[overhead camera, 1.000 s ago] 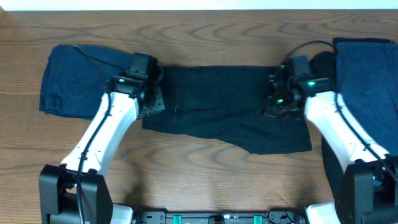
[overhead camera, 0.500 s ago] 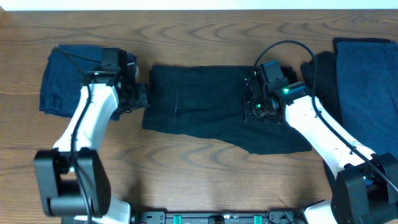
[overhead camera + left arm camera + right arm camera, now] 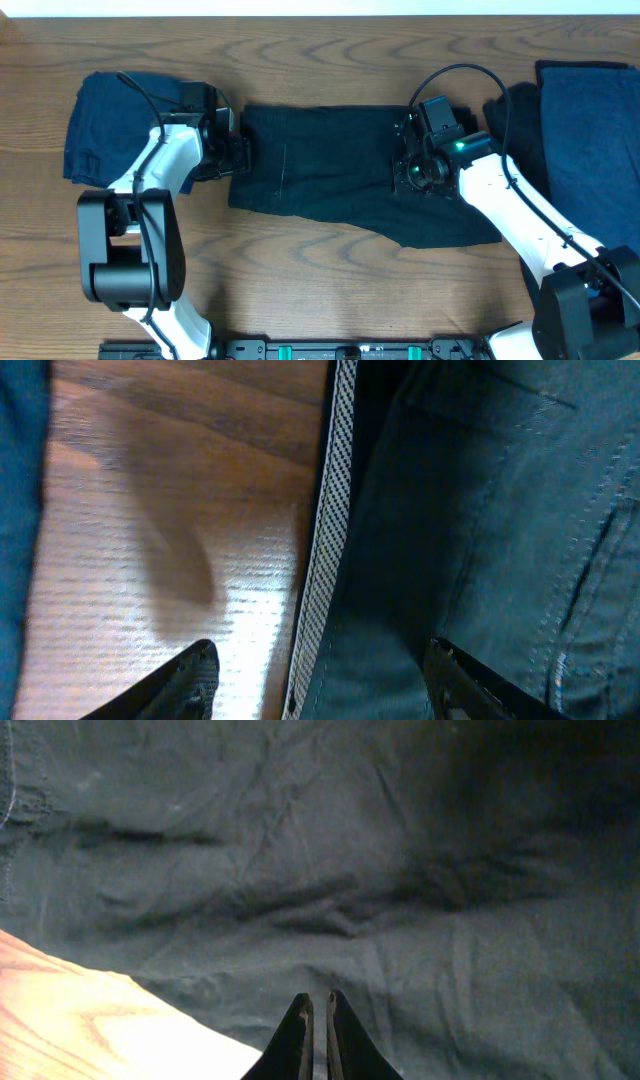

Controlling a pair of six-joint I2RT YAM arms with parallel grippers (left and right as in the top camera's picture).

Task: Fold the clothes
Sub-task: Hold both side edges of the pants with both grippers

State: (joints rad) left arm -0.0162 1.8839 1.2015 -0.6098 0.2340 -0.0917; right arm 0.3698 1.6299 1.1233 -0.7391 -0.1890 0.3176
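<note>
**Left gripper [image 3: 232, 152] spread at the dark garment's edge, right gripper [image 3: 412, 172] pressed together over its cloth**

In the left wrist view, the left gripper [image 3: 325, 685] has its 2 fingertips [image 3: 195, 680] set wide apart. 1 tip is over bare wood and the other over dark fabric, and nothing is pinched. Between them runs the checked hem strip [image 3: 325, 540], which marks the left edge of the dark garment [image 3: 330, 170].

In the right wrist view, the right gripper [image 3: 315, 1030] has its fingers closed with only a hairline slit between them. It sits low over the wrinkled right part of the same garment [image 3: 330, 870]. Whether it pinches any cloth cannot be told.

The dark garment lies spread flat across the middle of the tabletop [image 3: 320, 290], with its lower right corner reaching toward the front. A bunched navy garment [image 3: 110, 125] lies just beside the left gripper, on its outer side. A folded navy garment [image 3: 590, 140] lies at the right edge, with black cloth [image 3: 515, 105] beside it.
</note>
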